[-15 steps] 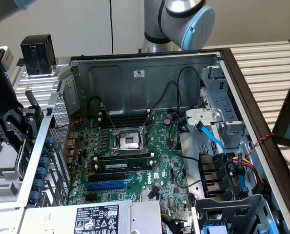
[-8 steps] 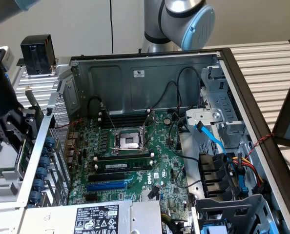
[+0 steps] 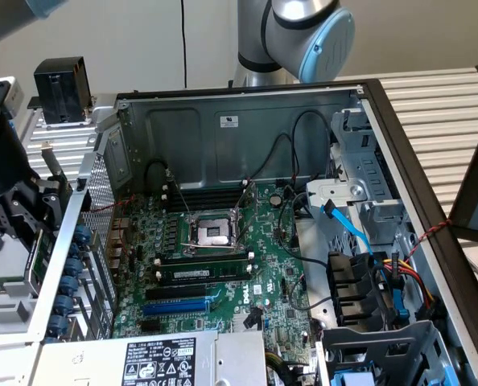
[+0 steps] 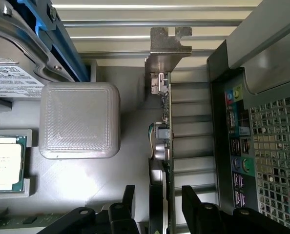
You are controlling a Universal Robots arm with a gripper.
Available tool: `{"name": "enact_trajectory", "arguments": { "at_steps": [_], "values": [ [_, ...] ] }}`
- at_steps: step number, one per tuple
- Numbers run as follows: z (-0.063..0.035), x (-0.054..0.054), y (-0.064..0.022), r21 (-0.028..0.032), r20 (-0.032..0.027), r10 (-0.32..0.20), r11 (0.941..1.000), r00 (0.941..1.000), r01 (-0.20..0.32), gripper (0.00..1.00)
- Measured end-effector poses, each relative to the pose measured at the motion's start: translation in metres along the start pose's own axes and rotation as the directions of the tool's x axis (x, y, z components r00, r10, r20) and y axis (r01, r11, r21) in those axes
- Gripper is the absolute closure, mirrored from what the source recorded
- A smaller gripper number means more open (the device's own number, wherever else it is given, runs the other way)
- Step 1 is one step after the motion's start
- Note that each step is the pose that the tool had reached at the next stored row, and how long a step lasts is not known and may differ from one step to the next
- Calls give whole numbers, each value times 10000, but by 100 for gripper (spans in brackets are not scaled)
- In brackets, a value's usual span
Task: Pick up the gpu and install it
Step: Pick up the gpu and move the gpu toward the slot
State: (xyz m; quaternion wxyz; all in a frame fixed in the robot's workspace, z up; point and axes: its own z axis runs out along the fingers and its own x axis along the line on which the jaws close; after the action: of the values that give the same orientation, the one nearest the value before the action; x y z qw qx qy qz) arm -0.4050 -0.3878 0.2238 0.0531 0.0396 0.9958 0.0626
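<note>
The picture's edge cuts off my gripper (image 4: 158, 195) just behind the tips of my 2 fingers (image 4: 193, 207). The gpu (image 4: 162, 131) stands edge-on between them, both faces hidden, one end cut off. The power supply label (image 3: 160, 362) is too small to read.

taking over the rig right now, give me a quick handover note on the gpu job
Gripper: open, one finger on each side of the gpu, not closed on it.
Gpu: standing on edge in the grey holder, outside the case.
Done: gripper is in place around the card; nothing is lifted.
Left: gpu not yet picked up and not yet installed; the blue slot on the motherboard is empty.
</note>
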Motion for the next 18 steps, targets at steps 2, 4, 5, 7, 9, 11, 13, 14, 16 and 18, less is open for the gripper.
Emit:
{"name": "enact_trajectory", "arguments": {
  "at_steps": [2,4,5,7,9,11,13,14,16,18],
  "values": [
    [0,0,0,1,1,15,10000,10000,-15,52],
    [0,-1,-1,8,9,72,10000,10000,-72,59],
    [1,-1,-2,13,16,129,9999,9999,-129,59],
    [2,-1,-5,25,31,245,9997,9997,-245,59],
    [2,-1,-6,34,28,322,9995,9995,-322,59],
    [3,-1,-7,41,-13,339,9994,9994,-339,59],
    [6,-3,-9,45,-55,343,9994,9994,-343,59],
    [6,-5,-9,45,-58,344,9994,9994,-344,59],
    [6,-10,-9,46,-62,344,9994,9994,-344,59],
    [7,-13,-11,47,-77,346,9994,9994,-346,59]
  ]
}}
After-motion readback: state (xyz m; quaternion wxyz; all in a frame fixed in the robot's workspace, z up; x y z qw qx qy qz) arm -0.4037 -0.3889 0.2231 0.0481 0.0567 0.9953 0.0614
